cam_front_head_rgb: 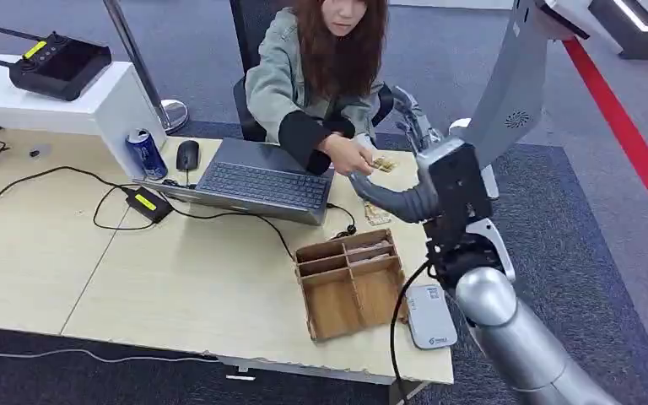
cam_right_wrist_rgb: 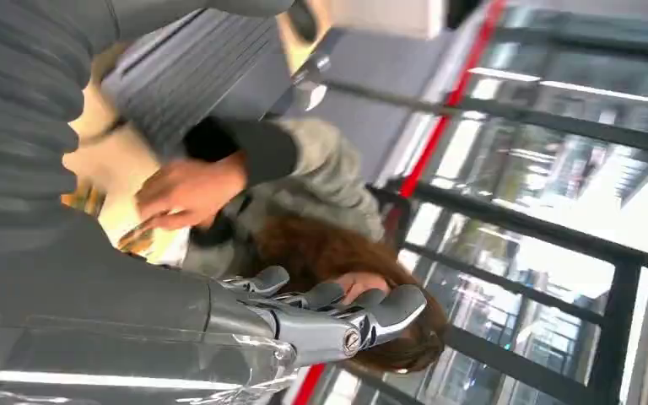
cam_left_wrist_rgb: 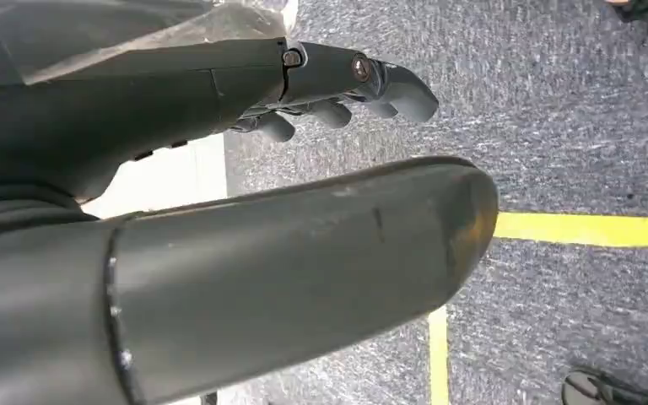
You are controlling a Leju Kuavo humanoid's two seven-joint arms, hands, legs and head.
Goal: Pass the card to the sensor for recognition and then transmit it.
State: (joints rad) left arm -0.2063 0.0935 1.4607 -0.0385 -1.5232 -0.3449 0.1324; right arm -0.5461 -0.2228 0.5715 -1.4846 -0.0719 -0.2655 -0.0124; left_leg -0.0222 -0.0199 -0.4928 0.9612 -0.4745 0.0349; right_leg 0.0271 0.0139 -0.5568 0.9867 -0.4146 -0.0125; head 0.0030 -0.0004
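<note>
The silver right arm rises from the lower right, bent at the elbow, and its grey many-fingered right hand (cam_front_head_rgb: 398,160) reaches forward with fingers (cam_right_wrist_rgb: 329,299) extended and apart. The dark grey left hand (cam_left_wrist_rgb: 304,118) hangs with fingers loosely extended, holding nothing.

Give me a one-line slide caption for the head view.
Robot's right hand extended over the desk as a seated person's hand takes the card, beside laptop and wooden organizer.
</note>
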